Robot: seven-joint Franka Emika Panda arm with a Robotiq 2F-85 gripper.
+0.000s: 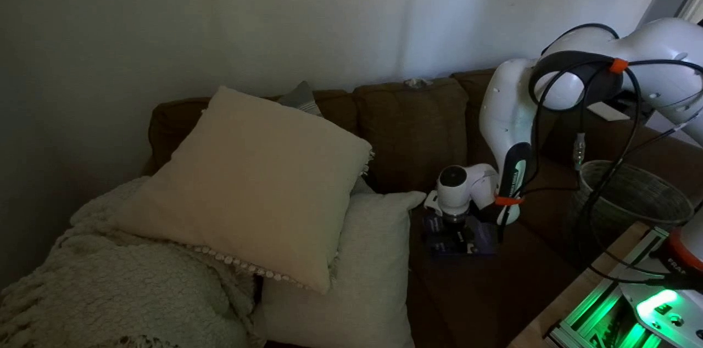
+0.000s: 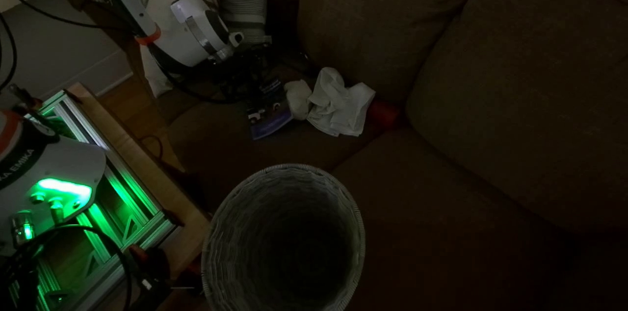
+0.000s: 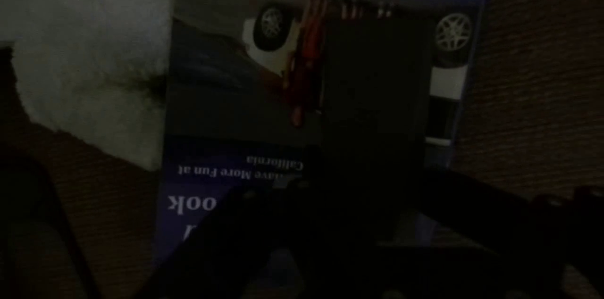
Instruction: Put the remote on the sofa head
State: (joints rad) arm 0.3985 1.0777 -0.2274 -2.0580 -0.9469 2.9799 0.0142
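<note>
The remote is a dark oblong over the booklet in the wrist view. My gripper has its fingers against both long sides of the remote near its lower end and looks shut on it; the picture is very dark. I cannot tell whether the remote touches the booklet. In both exterior views the gripper is low over the sofa seat, and the remote cannot be made out. The sofa head, the brown backrest's top ridge, runs along the wall behind the gripper.
Cream pillows and a fleecy blanket lie beside the arm. A crumpled white cloth and a red thing lie near the booklet. A woven basket stands near the robot base. A small shiny lump sits on the ridge.
</note>
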